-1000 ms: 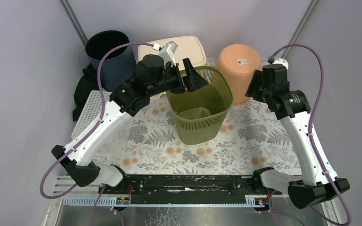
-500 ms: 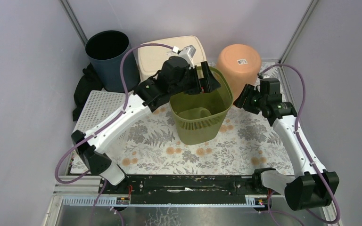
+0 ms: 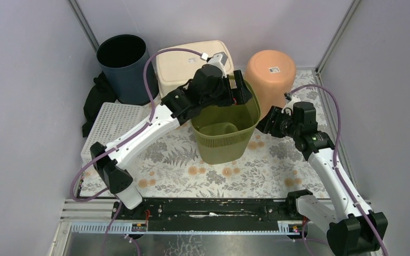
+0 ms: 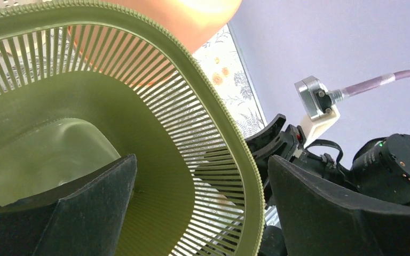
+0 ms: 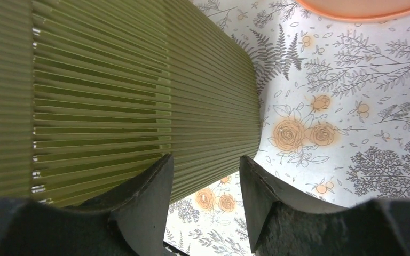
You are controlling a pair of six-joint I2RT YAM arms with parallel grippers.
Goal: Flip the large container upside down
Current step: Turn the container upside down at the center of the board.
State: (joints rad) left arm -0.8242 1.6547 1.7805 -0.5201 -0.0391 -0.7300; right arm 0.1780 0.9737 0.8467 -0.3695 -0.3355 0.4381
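Note:
The large container, a green slatted basket (image 3: 224, 140), stands upright on the floral cloth in the middle of the table. My left gripper (image 3: 241, 92) is open and straddles the basket's far right rim (image 4: 245, 160). One finger (image 4: 85, 208) is inside the basket and the other (image 4: 341, 213) is outside, neither pressing on the wall. My right gripper (image 3: 265, 124) hangs low beside the basket's right side. Its jaws (image 5: 205, 159) are partly open, with the ribbed wall (image 5: 112, 80) just ahead of them and nothing held.
An upside-down orange bucket (image 3: 271, 74) stands just behind the right gripper. An overturned beige tub (image 3: 189, 63) and a dark blue bin (image 3: 121, 58) sit at the back left. A white perforated tray (image 3: 109, 124) and black cloth (image 3: 92, 101) lie left.
The left gripper slid right along the basket's back rim to its far right corner. The right arm dropped and moved left toward the basket's side, its jaws narrowing a little.

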